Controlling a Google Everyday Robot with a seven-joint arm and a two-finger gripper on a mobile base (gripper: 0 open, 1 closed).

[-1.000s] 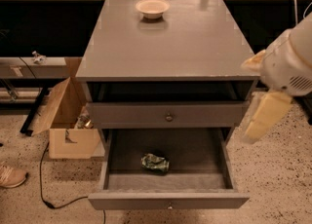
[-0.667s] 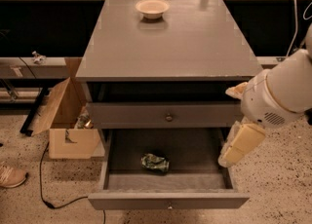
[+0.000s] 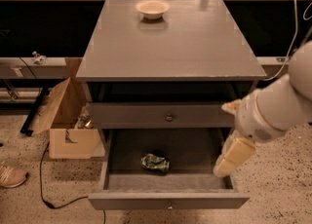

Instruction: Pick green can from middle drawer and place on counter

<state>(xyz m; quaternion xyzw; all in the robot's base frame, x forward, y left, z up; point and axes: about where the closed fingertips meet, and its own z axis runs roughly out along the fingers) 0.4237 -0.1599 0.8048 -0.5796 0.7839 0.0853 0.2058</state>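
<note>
Green can [image 3: 155, 162] lies in the pulled-out middle drawer [image 3: 146, 201]; the gripper [image 3: 234, 156] hangs at the drawer's right end.
The can lies on its side near the middle of the drawer floor, well clear of the walls, its print too crumpled to read. The gripper is beside the right wall, apart from the can; it is open. The pale arm [image 3: 278, 106] crosses the cabinet's right front corner. Just above, a shut drawer [image 3: 126, 116] overhangs the back of the open one. The counter [image 3: 165, 52] holds only a pale bowl [image 3: 152, 9] near its far edge. On the floor to the left are a cardboard box [image 3: 61, 121], a black cable [image 3: 53, 199] and a shoe [image 3: 9, 175].
</note>
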